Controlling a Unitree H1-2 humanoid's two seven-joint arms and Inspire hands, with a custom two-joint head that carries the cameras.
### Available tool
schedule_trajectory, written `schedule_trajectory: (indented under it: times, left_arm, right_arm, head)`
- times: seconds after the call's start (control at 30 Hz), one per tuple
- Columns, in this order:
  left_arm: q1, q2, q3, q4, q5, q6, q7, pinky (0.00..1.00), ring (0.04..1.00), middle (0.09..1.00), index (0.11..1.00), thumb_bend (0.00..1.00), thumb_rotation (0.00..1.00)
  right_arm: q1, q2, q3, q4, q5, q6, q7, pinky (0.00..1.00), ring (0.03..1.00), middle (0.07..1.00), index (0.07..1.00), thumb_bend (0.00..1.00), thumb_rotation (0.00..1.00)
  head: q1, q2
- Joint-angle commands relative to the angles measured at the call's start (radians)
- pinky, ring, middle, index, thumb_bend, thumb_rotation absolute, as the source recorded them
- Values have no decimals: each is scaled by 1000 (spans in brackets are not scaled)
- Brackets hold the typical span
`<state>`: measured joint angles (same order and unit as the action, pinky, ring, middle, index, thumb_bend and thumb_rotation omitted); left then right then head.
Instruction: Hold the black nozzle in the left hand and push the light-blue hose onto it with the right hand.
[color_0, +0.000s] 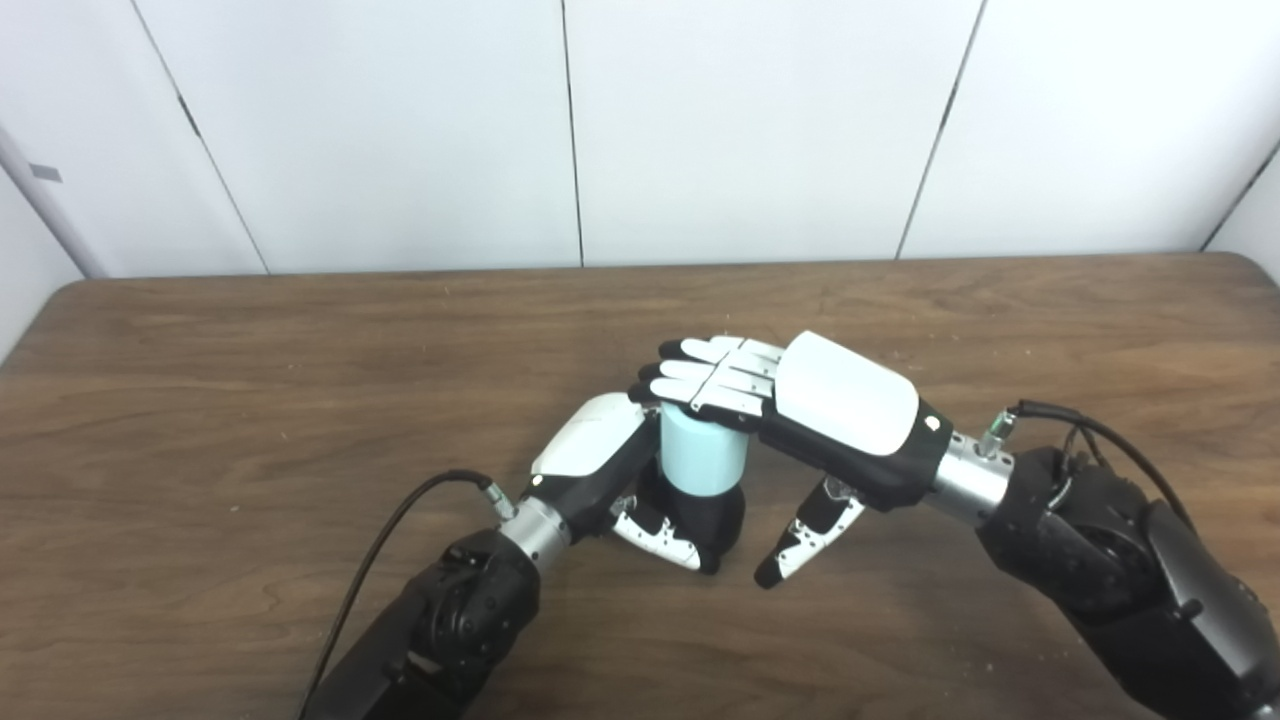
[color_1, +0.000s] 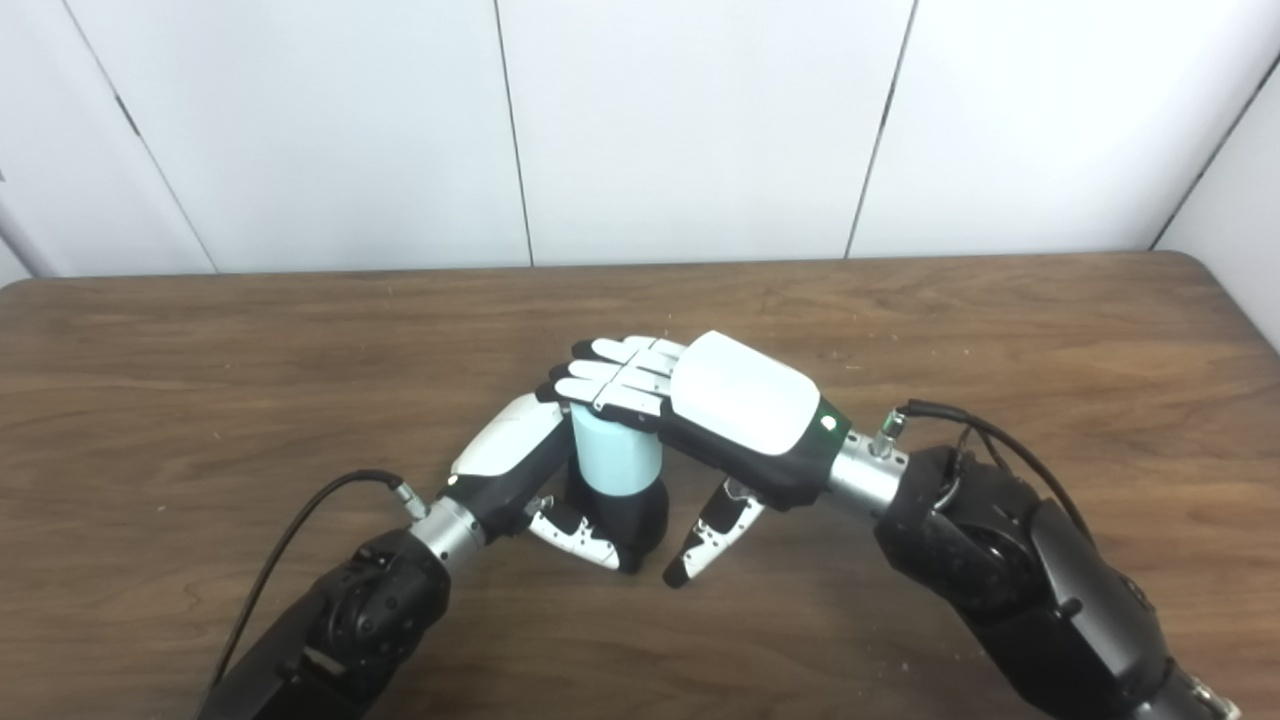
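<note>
My left hand (color_0: 590, 460) grips the matte black nozzle (color_0: 705, 515) upright on the wood-grain table (color_0: 250, 400). The smooth light-blue hose (color_0: 700, 450) sits atop the nozzle, my right hand (color_0: 830, 410) lying flat over it, fingers extended.

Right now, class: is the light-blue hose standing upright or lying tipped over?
Upright. The light-blue hose stands vertically on the black nozzle, with the right hand flat on top and the left hand holding the nozzle.

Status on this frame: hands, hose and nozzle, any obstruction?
Left hand shut on black nozzle, upright on table. Right hand open, fingers flat atop light-blue hose, thumb clear. Hose sits on nozzle. Nothing in the way.
</note>
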<state>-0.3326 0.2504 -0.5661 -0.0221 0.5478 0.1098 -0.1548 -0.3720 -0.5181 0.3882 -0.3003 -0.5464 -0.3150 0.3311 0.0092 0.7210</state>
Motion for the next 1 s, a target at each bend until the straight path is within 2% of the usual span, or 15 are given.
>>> schedule_trajectory:
  times: [0.0,0.1,0.17,0.27,0.37,0.43,0.57,0.67,0.83,0.97]
  left_arm:
    - [101,41,-67,86,26,122,-173,488,460,474,486,520,86]
    - [100,41,-67,85,26,122,-175,485,457,474,486,519,86]
    - [100,41,-66,87,24,120,-174,483,456,474,486,520,86]
    - [101,41,-66,87,24,119,-175,482,455,474,486,519,86]
    - [100,40,-67,85,26,122,-177,483,455,474,486,519,86]
    - [98,39,-67,87,25,123,-177,483,455,474,486,519,86]
    - [99,35,-66,85,27,125,-175,483,456,474,486,519,86]
    - [99,33,-65,84,30,117,-167,479,452,469,486,519,86]
    - [99,30,-55,85,26,99,-147,472,444,461,486,520,86]
    - [107,34,-33,64,18,69,-116,463,450,481,487,519,86]
  right_arm:
    - [17,-18,19,-1,-54,-12,58,983,995,990,974,771,173]
    - [28,5,-33,-5,-78,-53,-32,999,1000,999,998,797,194]
    - [34,58,-91,7,-94,-111,-163,1000,1000,1000,1000,819,238]
    - [29,128,-148,14,-108,-149,-294,1000,1000,1000,1000,845,292]
    - [19,178,-201,41,-115,-154,-423,1000,1000,1000,1000,825,422]
    - [19,200,-238,63,-121,-154,-483,1000,1000,1000,1000,814,549]
    - [32,237,-311,57,-133,-141,-519,1000,1000,1000,1000,829,664]
    - [76,244,-334,50,-99,-125,-508,1000,1000,1000,1000,864,709]
    - [149,246,-345,48,-15,-108,-475,1000,1000,1000,1000,844,705]
    - [278,268,-341,72,127,-80,-436,1000,1000,1000,1000,812,653]
  head:
    - [1,0]
    - [1,0]
    - [1,0]
    - [1,0]
    - [1,0]
    - [2,-1]
    - [1,0]
    - [6,-1]
    - [6,-2]
    - [-1,-4]
